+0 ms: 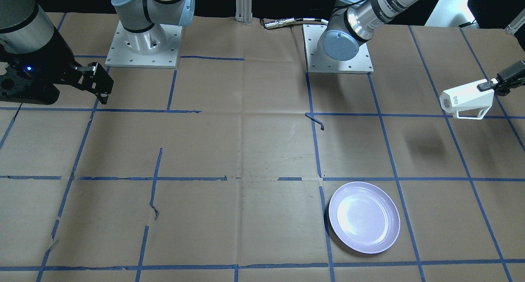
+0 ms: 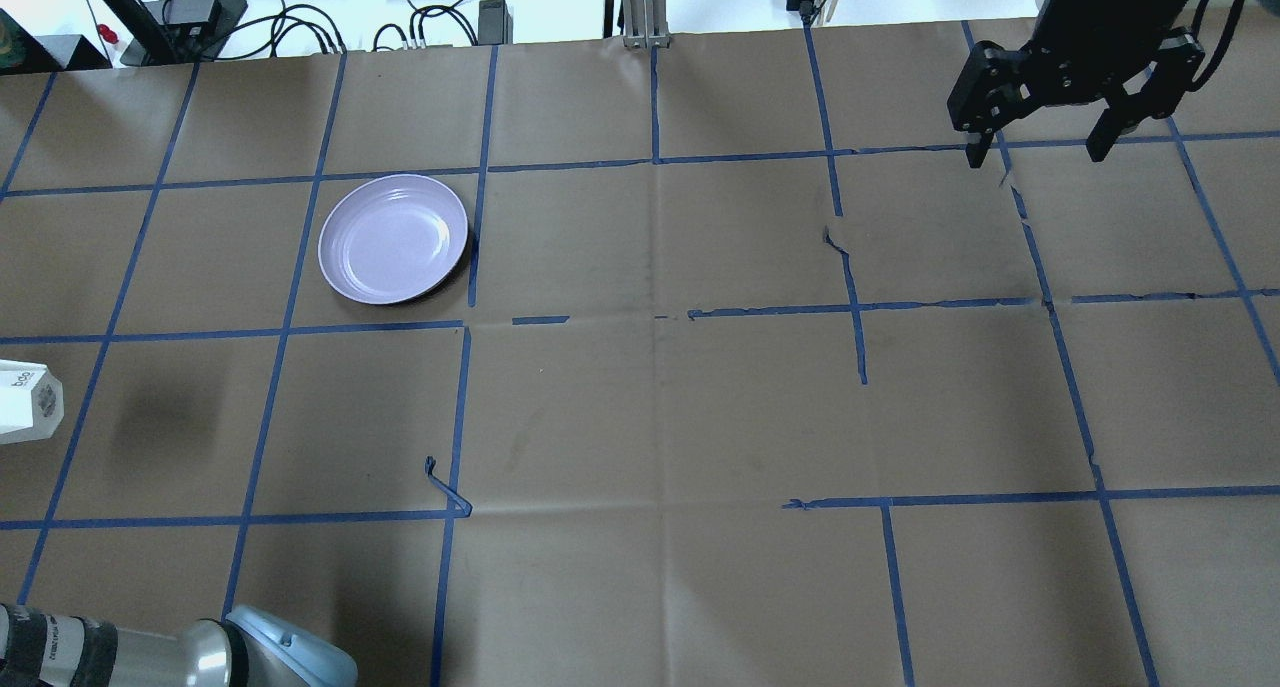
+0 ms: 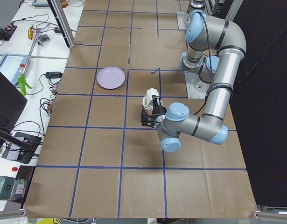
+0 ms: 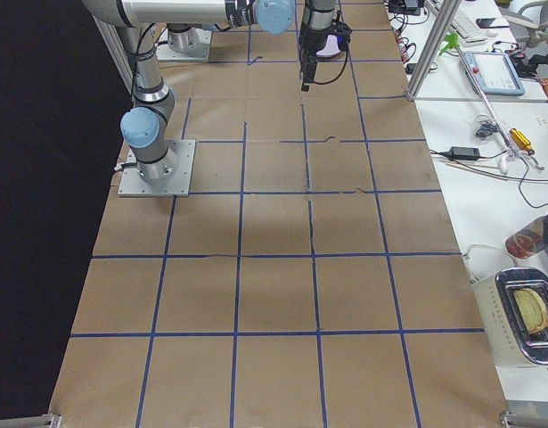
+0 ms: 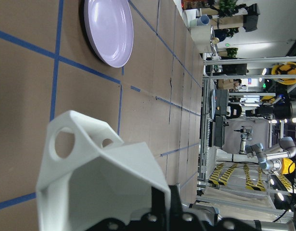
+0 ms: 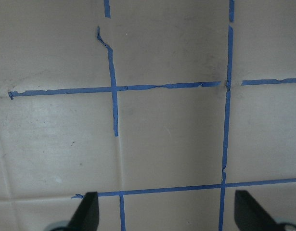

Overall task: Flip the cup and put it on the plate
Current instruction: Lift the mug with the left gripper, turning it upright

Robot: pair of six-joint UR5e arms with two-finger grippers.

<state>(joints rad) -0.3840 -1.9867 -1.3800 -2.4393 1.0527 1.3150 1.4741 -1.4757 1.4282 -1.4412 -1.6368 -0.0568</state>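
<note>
Pinched between the jaws of our left gripper [image 1: 489, 85] is the cup [image 1: 465, 99], gripped at its wide rim end and held clear of the table [image 1: 262, 150]. Its body lies sideways, with the base pointing away from the gripper and the thin handle hanging underneath (the small dark print near the base faces the front camera). We see its shadow [image 1: 426, 144] on the table below, apart from the cup itself. It hangs over the left side of the table, at the very left edge of our overhead view. The plate [image 1: 364, 217] lies flat on the table, well apart from the cup, farther from our bases and more toward the middle, just beside a blue tape line [image 1: 326, 228]. Over at the far right, our right gripper [image 2: 1037, 152] hovers above the table with its jaws spread wide and nothing held between them; its wrist camera looks straight down on crossing tape lines.
</note>
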